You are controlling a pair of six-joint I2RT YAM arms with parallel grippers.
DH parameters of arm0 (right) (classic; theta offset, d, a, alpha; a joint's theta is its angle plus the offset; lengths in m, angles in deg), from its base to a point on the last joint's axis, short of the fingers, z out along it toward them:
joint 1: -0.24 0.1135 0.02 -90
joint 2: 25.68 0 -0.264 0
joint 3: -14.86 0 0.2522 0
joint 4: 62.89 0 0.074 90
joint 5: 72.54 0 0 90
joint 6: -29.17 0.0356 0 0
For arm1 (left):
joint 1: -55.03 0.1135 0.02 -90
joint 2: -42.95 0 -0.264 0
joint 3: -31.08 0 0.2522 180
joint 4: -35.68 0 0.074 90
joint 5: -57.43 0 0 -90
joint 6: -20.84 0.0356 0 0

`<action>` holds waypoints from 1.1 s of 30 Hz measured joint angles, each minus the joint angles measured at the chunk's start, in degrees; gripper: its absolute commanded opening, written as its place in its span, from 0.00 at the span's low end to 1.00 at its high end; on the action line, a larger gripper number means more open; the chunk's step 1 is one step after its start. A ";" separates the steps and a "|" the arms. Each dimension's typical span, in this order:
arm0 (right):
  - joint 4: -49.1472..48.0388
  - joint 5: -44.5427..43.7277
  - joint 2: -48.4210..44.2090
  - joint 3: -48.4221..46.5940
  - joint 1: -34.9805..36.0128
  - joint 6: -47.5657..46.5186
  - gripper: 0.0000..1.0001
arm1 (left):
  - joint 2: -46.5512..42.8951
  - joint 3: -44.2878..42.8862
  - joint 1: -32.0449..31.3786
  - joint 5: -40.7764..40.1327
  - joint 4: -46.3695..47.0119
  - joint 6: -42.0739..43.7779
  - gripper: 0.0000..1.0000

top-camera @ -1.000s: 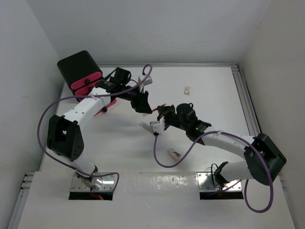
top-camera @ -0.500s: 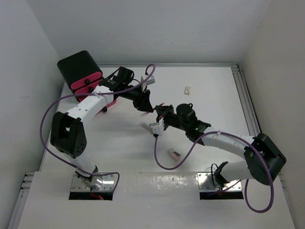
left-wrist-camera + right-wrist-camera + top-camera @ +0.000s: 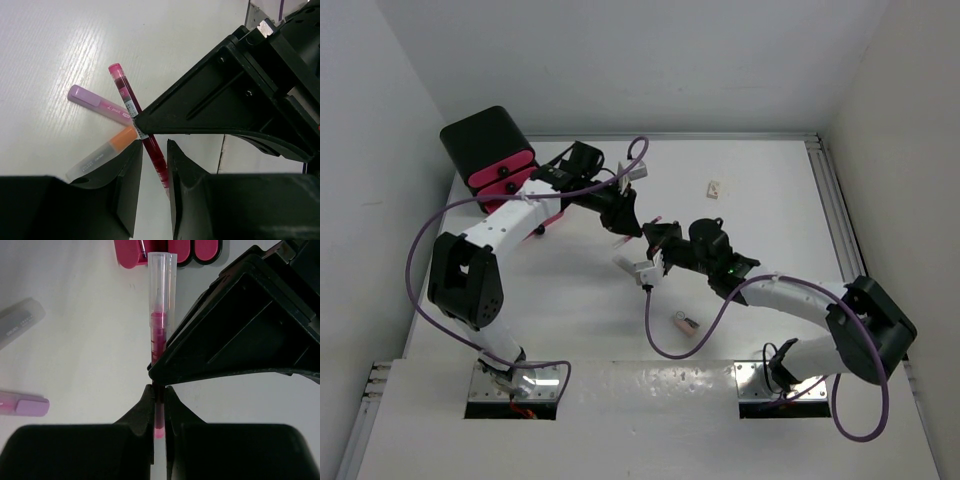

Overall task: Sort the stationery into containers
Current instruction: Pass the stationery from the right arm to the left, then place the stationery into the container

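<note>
Red pen (image 3: pixel 159 335) pinched in R claw (image 3: pixel 159 391), L claw (image 3: pixel 154 150) astride, grip unclear, off table (image 3: pixel 770 200) edges

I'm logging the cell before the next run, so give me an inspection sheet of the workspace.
Surface: white table, no spills seen.
Job's things: red pen held off the table; lilac marker and orange-and-white marker lying on it; white block far centre; pinkish block nearer the bases; pink drawers in black cabinet, far left.
Clutter: nothing seen.
Grippers: right gripper shut on the red pen; left gripper open, jaws either side of the same pen.
Cables: purple cables looping from both arms.
Surroundings: white walls; metal rail along the right edge.
</note>
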 measured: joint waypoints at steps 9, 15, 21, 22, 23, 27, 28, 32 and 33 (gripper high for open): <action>-0.42 0.61 0.66 1.05 -0.04 -0.35 0.00 | 2.25 -0.85 -0.04 -1.68 -2.32 2.69 0.04; -1.31 0.90 0.68 1.51 -0.11 0.55 0.53 | 2.36 -0.70 0.74 -1.36 -2.05 2.16 0.00; -4.04 -0.07 0.31 1.66 -0.79 3.37 0.91 | 2.10 0.70 6.51 -2.78 -0.61 0.22 0.00; -4.35 -0.11 -0.07 2.03 -1.05 3.78 0.91 | 1.75 0.94 8.04 -3.39 -0.13 -0.13 0.00; -4.48 -0.13 -0.68 2.69 -1.44 4.24 0.91 | 1.16 1.46 9.66 -4.13 0.66 -0.31 0.00; -3.13 -0.81 -2.82 4.61 -3.37 7.85 0.91 | -3.15 3.63 14.93 -9.22 1.81 2.05 0.00; -2.43 -1.22 -3.10 4.61 -3.80 9.07 0.90 | -4.35 3.93 16.04 -10.71 1.70 3.43 0.00; 1.95 -2.12 -4.87 4.57 -5.77 14.49 0.89 | -6.54 4.00 21.14 -15.04 -0.22 10.82 0.01; 2.89 -2.21 -5.35 4.59 -6.19 15.58 0.89 | -6.34 4.00 22.82 -16.15 -0.90 12.72 0.01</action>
